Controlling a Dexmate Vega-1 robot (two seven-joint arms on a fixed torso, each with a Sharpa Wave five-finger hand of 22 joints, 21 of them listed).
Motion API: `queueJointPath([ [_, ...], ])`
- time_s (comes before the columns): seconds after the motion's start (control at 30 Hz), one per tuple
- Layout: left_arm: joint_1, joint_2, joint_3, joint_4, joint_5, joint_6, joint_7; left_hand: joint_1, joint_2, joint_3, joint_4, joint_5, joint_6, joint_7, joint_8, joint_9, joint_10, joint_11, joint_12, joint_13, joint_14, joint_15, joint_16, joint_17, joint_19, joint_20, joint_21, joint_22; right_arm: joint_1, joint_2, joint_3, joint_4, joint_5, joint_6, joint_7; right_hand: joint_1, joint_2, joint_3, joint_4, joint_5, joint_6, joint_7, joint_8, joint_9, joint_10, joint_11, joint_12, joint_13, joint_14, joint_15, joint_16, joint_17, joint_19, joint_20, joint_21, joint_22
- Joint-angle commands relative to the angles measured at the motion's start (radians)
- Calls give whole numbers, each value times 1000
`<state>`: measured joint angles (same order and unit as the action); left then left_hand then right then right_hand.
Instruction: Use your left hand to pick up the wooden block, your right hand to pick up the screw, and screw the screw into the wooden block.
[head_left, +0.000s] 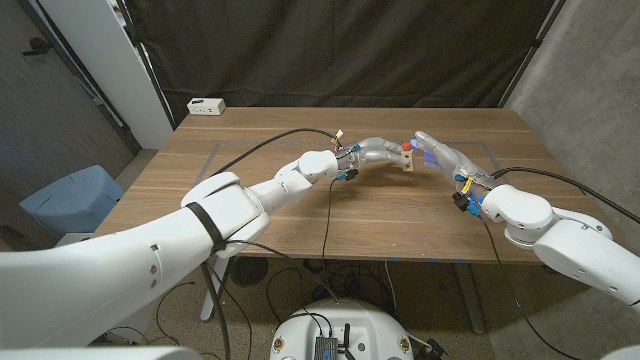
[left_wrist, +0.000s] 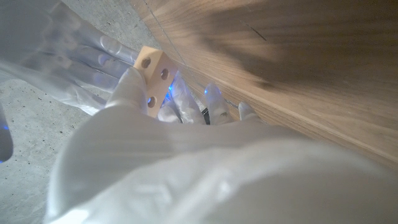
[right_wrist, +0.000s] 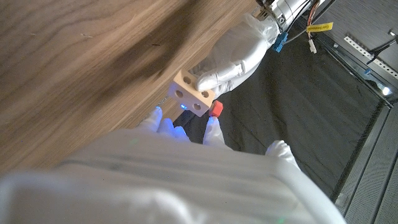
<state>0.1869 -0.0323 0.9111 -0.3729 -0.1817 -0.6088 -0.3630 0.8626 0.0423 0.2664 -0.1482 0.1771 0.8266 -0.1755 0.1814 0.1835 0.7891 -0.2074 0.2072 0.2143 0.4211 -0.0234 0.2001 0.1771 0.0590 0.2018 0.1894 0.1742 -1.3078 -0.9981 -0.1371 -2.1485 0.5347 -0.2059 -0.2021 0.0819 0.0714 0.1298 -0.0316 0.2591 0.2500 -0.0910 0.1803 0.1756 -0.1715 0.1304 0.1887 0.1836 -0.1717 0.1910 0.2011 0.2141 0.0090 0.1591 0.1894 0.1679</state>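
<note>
Wooden block (head_left: 408, 158) gripped aloft by left hand (head_left: 378, 153), table's one o'clock; right hand (head_left: 432, 152) open at red-headed screw (right_wrist: 216, 109) alongside. Risk: misaligned tip skidding off hole, cross-threading.

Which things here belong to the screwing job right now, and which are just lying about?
In the job:
- pale wooden block with round holes, held by the left hand
- red-headed screw, at the block
- right hand, fingertips at the screw; grip open

Lying about:
- white power strip at the wooden table far corner
- blue bin on the floor
</note>
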Motion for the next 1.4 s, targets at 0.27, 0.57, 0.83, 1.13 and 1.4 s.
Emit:
queueJointPath([
  [0.27, -12, -4, 10, 5, -9, 43, 11, -9, -2, 7, 4, 7, 1, -4, 9, 4, -2, 3, 1, 0, 2, 0, 0, 3, 0, 6, 4, 2, 19, 6, -25, -10, 1, -14, 14, -4, 0, 2, 7, 5, 10, -3, 7, 2, -66, -6, 6, 2, -123, 2, 5, 0, -6, 2, 0, 3],
  [0.57, -13, -2, 12, 5, -13, 46, 11, -9, -2, 8, 3, 7, 1, -3, 9, 4, -3, 3, 1, 0, 1, 0, 0, 3, 0, 6, 4, 2, 29, 10, -40, -13, -2, -16, 12, -4, 0, 2, 7, 6, 12, -4, 7, 2, -65, -5, 6, 2, -123, 2, 5, 0, -6, 0, 0, 3],
  [0.83, -9, 5, 10, 3, -14, 27, 7, -9, -1, 8, 3, 7, 0, -2, 9, 4, -3, 4, 1, 0, 2, 1, 0, 3, 0, 5, 4, 2, 26, 10, -38, -20, -5, -14, 2, -4, 0, 2, 7, 6, 12, -4, 7, 2, -65, -5, 6, 2, -123, 1, 5, -1, -6, 1, 0, 3],
  [1.13, -4, 10, 7, 1, -11, 5, 0, -9, -2, 8, 3, 7, 0, -1, 9, 4, -4, 4, 0, 0, 2, 1, 0, 3, 0, 5, 4, 2, -17, 6, 2, -34, -1, -14, -27, -3, 0, 2, 7, 6, 13, -4, 7, 2, -65, -5, 7, 2, -123, 1, 5, -1, -6, 1, 0, 3],
  [1.4, -1, 12, 3, 0, -9, -8, -5, -8, -2, 8, 3, 7, 1, -3, 10, 4, -4, 3, 0, 0, 2, 0, 0, 3, 0, 5, 4, 2, -39, 3, 34, -36, -1, -19, -36, -2, 1, 2, 7, 7, 13, -1, 7, 2, -66, -5, 6, 2, -123, 2, 5, -1, -6, 1, 0, 3],
])
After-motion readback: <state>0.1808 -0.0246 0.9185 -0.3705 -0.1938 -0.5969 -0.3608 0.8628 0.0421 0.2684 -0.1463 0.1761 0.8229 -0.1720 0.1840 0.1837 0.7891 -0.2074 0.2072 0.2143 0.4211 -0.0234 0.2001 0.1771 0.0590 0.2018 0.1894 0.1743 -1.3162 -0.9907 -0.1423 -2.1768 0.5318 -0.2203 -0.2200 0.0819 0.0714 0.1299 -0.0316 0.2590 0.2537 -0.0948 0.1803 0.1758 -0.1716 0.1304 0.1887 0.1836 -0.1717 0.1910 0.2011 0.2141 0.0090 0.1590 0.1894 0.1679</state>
